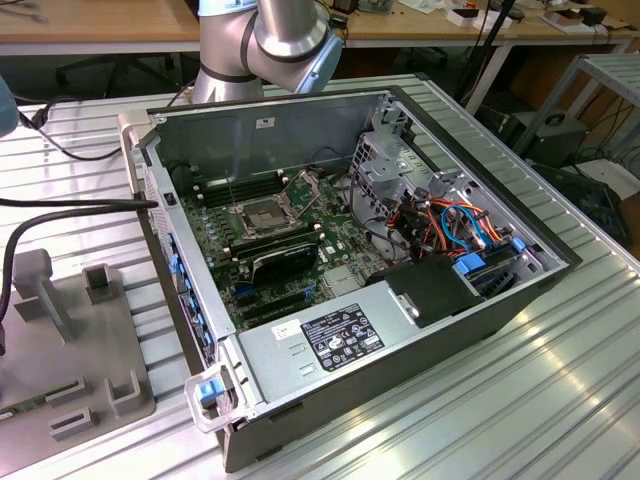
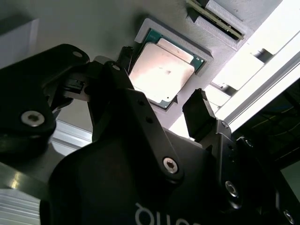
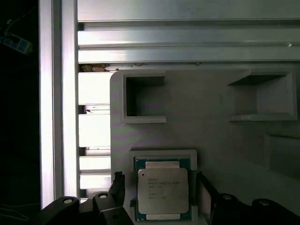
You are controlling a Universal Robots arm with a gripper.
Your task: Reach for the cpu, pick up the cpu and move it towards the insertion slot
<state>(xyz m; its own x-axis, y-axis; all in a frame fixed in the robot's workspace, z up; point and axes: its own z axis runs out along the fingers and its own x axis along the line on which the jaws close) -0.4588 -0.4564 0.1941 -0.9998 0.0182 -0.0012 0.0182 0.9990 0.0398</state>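
The cpu (image 3: 162, 190) is a square chip with a silver lid and green edge, lying flat in a shallow recess of a grey holder plate (image 3: 211, 140). In both wrist views my gripper (image 3: 161, 187) is open just above it, with one black finger (image 3: 117, 185) on each side of the chip and small gaps between. The second wrist view has the cpu (image 2: 161, 72) between the fingertips (image 2: 199, 112) of the gripper (image 2: 161, 84). The insertion slot (image 1: 262, 212), a silver-framed square socket, sits on the motherboard inside the open computer case in the exterior view.
The holder plate has two empty rectangular pockets (image 3: 145, 96) beyond the cpu and lies on a ribbed aluminium table (image 3: 187, 42). In the case (image 1: 480, 330), a black finned block (image 1: 285, 262) sits beside the socket, with a drive cage (image 1: 385, 165) and coloured cables (image 1: 450, 225) further along.
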